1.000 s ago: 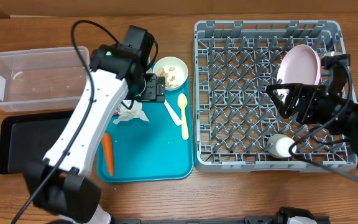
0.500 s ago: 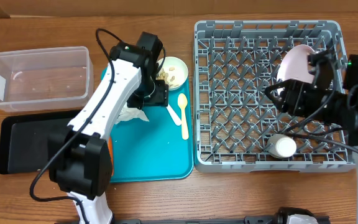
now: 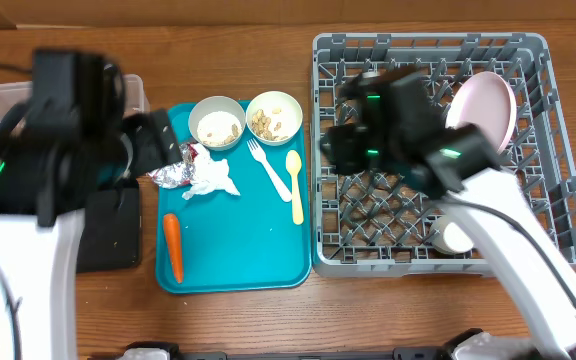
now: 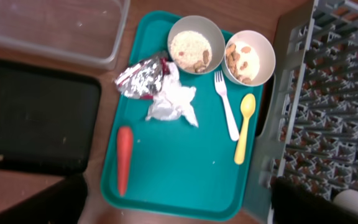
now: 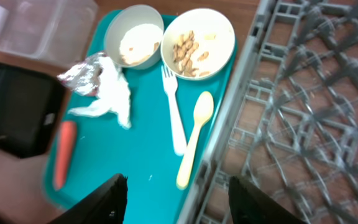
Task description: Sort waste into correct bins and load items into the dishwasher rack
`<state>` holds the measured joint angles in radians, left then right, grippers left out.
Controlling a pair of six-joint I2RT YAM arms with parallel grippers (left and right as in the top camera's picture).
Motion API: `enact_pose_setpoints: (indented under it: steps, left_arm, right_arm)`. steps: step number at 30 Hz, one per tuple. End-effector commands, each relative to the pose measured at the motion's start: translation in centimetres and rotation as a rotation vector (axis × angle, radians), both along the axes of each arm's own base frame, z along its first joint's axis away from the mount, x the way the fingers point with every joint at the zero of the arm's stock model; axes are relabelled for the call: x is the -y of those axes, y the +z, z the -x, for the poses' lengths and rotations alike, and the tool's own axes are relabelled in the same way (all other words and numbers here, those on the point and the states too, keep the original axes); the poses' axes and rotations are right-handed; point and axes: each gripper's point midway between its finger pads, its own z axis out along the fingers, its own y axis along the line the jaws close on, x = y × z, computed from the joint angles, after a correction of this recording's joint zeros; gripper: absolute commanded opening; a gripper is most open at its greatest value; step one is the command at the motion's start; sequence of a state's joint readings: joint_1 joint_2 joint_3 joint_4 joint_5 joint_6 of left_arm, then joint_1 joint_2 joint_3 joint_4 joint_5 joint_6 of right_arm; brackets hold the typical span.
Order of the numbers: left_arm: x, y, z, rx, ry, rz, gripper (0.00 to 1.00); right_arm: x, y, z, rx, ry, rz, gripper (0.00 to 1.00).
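Observation:
On the teal tray (image 3: 233,240) lie a rice bowl (image 3: 216,122), a nut bowl (image 3: 274,115), a white fork (image 3: 271,165), a yellow spoon (image 3: 295,185), a foil wrapper (image 3: 173,172), a white napkin (image 3: 211,178) and a carrot (image 3: 172,246). The pink plate (image 3: 483,105) leans in the grey rack (image 3: 418,40). My left gripper (image 4: 182,205) is open and empty, high above the tray's left edge. My right gripper (image 5: 179,199) is open and empty, high above the rack's left side.
The clear tub (image 4: 55,25) and the black tray (image 4: 36,118) lie left of the teal tray, partly under my blurred left arm. A white rounded item (image 3: 455,238) lies in the rack's front right part.
My left arm has swung left off the tray, uncovering the rice bowl and foil wrapper. My right arm has moved left from the plate to the rack's left side.

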<state>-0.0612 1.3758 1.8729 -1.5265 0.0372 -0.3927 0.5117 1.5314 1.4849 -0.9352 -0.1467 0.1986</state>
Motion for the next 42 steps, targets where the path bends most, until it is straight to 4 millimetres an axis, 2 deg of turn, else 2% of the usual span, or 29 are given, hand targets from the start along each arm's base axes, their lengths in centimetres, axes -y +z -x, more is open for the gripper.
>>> enact_pose_setpoints:
  steps: [1,4,7,11,17,21,29,35,37,42]
  left_arm:
    - [-1.3,0.6,2.4,0.002,0.047,-0.045,1.0]
    - [-1.8,1.0,4.0,0.004,0.058,-0.063,1.0]
    - [-2.0,1.0,5.2,-0.013,0.055,-0.075,1.0]
    - [-2.4,0.9,6.2,-0.032,0.063,-0.093,1.0]
    - [-2.8,1.0,6.3,-0.027,0.077,-0.116,1.0]
    - [-2.8,1.0,6.3,-0.027,0.077,-0.116,1.0]
    - [-2.7,1.0,6.3,-0.028,0.073,-0.109,1.0]
    - [-2.6,1.0,6.3,-0.028,0.071,-0.106,1.0]
    - [-2.6,1.0,6.3,-0.028,0.071,-0.106,1.0]
    - [-2.6,1.0,6.3,-0.027,0.072,-0.106,1.0]
  right_arm:
    - [-2.3,-4.1,-2.5,0.008,-0.016,0.092,0.56]
    - [-4.0,-7.6,-4.6,0.033,0.008,0.148,0.55]
    - [-5.7,-10.7,-5.7,0.034,0.051,0.165,0.48]
    - [-7.9,-14.1,-5.9,0.023,0.111,0.177,0.45]
    - [-10.9,-17.5,-5.3,0.031,0.183,0.192,0.45]
    - [-11.7,-19.2,-5.1,0.025,0.197,0.201,0.43]
    - [-11.2,-19.7,-5.6,0.038,0.171,0.232,0.44]
    - [-10.8,-22.1,-5.3,0.001,0.172,0.264,0.43]
    - [-10.7,-22.7,-5.1,-0.012,0.171,0.273,0.4]
    - [-10.5,-23.0,-4.9,-0.024,0.173,0.281,0.24]
